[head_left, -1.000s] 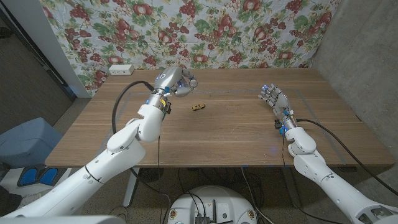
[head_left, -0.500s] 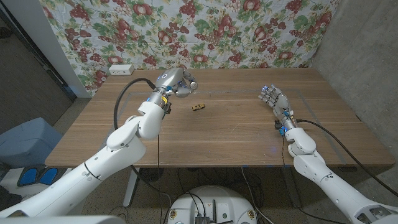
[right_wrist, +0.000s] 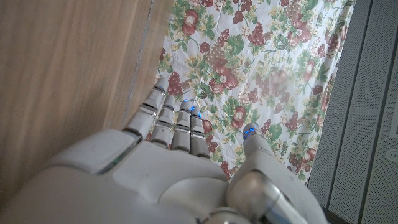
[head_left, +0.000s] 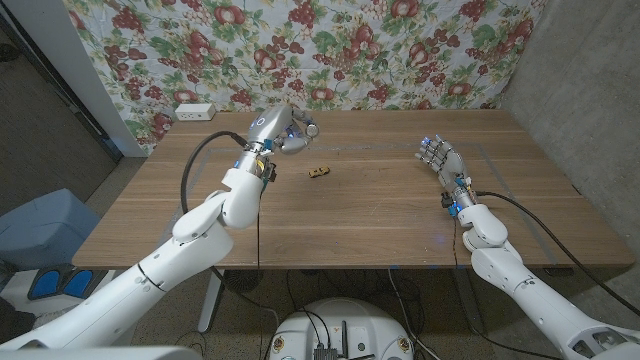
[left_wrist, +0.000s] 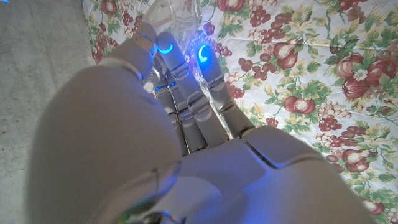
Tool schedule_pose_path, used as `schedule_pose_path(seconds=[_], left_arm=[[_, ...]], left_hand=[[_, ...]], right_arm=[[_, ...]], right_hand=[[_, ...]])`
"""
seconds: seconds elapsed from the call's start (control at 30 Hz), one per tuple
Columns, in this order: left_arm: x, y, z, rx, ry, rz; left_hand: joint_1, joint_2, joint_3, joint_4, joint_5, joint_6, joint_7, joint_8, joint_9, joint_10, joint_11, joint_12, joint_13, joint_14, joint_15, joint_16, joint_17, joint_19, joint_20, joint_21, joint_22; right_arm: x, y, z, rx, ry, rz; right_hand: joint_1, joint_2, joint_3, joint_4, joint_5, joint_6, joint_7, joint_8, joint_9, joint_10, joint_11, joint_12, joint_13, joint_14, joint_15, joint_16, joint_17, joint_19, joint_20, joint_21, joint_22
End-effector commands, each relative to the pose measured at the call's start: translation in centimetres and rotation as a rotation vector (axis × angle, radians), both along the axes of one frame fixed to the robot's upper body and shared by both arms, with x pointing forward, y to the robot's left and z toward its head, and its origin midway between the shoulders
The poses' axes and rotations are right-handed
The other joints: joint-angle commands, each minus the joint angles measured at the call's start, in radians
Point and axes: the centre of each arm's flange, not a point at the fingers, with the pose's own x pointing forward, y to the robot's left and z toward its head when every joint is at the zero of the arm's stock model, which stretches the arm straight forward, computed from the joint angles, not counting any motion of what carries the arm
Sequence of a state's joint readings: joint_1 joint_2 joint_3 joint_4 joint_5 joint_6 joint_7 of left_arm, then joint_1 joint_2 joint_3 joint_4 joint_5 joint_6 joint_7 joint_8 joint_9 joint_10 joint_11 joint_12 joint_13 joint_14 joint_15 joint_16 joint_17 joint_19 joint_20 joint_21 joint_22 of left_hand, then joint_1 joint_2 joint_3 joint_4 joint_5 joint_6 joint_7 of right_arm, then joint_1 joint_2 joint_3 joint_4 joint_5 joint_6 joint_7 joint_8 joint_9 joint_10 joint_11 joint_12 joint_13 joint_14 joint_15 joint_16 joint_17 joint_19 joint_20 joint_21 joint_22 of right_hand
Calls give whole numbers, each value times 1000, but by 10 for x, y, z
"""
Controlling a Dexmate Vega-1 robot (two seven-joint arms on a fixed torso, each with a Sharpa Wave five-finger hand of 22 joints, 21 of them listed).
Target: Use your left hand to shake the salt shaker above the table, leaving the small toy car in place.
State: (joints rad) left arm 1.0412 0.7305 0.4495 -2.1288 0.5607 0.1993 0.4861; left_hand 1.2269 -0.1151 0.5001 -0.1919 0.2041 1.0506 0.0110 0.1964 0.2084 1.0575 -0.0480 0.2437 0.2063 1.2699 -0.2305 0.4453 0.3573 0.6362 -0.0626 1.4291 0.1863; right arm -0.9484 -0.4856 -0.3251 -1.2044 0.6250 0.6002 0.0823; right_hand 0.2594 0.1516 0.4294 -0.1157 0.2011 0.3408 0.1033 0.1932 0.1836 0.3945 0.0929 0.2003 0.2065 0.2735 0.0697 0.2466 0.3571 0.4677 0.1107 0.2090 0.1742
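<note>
- The left hand (head_left: pixel 290 131) is raised above the far left of the surface (head_left: pixel 370 215), fingers (left_wrist: pixel 186 93) curled around the clear shaker (left_wrist: pixel 177 15), which sticks out past the fingertips.
- Risk: the hold looks to sit low on the shaker, so a hard shake could let the smooth body slip and drop.
- The car (head_left: pixel 318 172) lies on the surface just beyond and below that hand, apart from it. A falling shaker or a low swing could knock it out of place.
- The right hand (head_left: pixel 440 160) waits well apart across the surface, fingers spread, holding nothing; I judge it no hazard.
</note>
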Motion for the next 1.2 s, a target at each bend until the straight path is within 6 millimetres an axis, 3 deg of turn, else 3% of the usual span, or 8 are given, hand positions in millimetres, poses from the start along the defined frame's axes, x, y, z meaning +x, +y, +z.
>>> schedule_pose_path(seconds=[0.03, 0.43, 0.97, 1.2], left_arm=[[-3, 9, -9, -96, -155, -83], [4, 10, -5, -83, -114, -66], [20, -1, 14, 107, 131, 90], [25, -1, 17, 120, 155, 100]], left_hand=[[150, 158, 20, 14, 3, 66, 54, 5, 23, 93, -10, 1, 57, 0, -7, -2, -1, -6, -117, 6, -1], [149, 158, 21, 14, 2, 66, 54, 4, 23, 94, -11, -1, 58, 1, -7, -4, -3, -9, -117, 8, -1], [150, 160, 24, 13, 3, 67, 55, 5, 23, 95, -9, -2, 58, 4, -7, -4, -1, -11, -118, 11, -2], [150, 159, 25, 12, 3, 67, 55, 4, 23, 96, -11, -3, 58, 5, -7, -3, 1, -12, -118, 12, -2]], right_arm=[[2, 1, 4, -1, 1, -2], [9, 5, 7, -6, 14, 0], [18, 6, 13, -8, 18, 0], [21, 6, 16, -14, 18, -1]], right_hand=[[-1, 1, 4, -7, 0, 0, -1, 1, 3, 2, -1, 5, 4, -2, 5, -2, -1, 4, -1, -3, 6], [-1, 0, 4, -8, 0, 2, -2, 2, 3, 1, 0, 5, 4, -1, 3, -2, -2, 4, -2, -3, 6], [-1, 1, 5, -8, 0, 0, -2, 1, 3, 1, 0, 5, 4, 0, 2, -2, -2, 4, -3, -3, 6], [-1, 1, 5, -8, 0, 0, -2, 1, 3, -1, 1, 4, 4, -2, 2, -2, -2, 4, -3, -3, 6]])
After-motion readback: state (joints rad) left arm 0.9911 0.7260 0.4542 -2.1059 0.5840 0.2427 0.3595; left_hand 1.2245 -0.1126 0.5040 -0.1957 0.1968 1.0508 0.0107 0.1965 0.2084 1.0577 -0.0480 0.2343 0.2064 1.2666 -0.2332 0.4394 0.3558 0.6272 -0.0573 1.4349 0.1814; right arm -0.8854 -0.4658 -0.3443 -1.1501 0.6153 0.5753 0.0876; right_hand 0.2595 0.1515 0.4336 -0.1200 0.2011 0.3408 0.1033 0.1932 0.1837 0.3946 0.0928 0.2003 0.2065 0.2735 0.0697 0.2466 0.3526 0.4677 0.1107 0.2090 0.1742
